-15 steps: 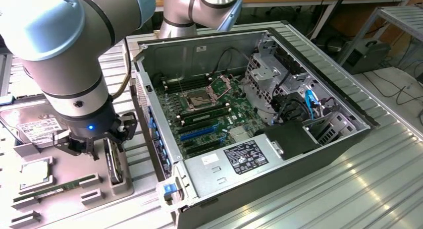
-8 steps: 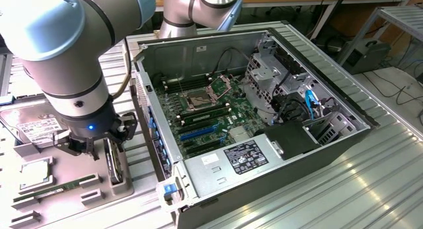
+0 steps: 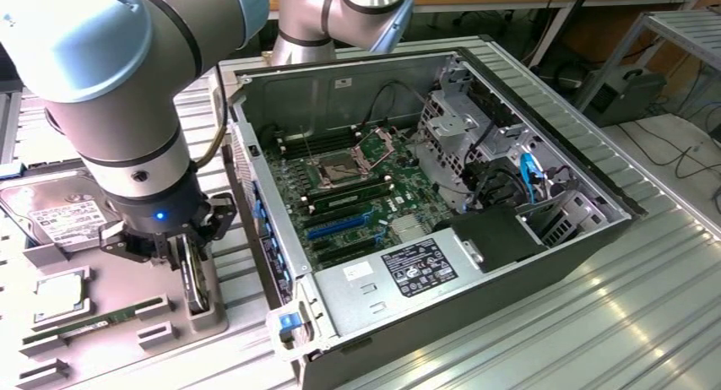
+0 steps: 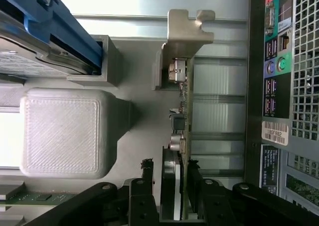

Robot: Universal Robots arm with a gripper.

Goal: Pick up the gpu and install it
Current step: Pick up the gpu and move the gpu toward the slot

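The gpu point(image 3: 198, 282) stands on edge in a slot of the grey holder point(image 3: 208, 318), at the exterior view's left, beside the open computer case point(image 3: 586, 230). In the wrist view I look down on the gpu's thin top edge point(image 4: 177, 131), with its silvery bracket point(image 4: 187, 37) at the far end. My gripper point(image 3: 189, 259) hangs straight down over the card. Its black fingers point(image 4: 147, 166) straddle the card's near end, one on each face. A thin gap still shows on one side, so my gripper point(image 4: 170, 165) is open around the card.
The case lies on its side with the motherboard point(image 3: 349, 196) and blue slots point(image 3: 338, 224) exposed. On the grey holder also rest a hard drive point(image 3: 51, 213), a processor point(image 3: 62, 290) and a green memory stick point(image 3: 96, 322). The case's rear ports point(image 4: 279, 61) are close beside the card.
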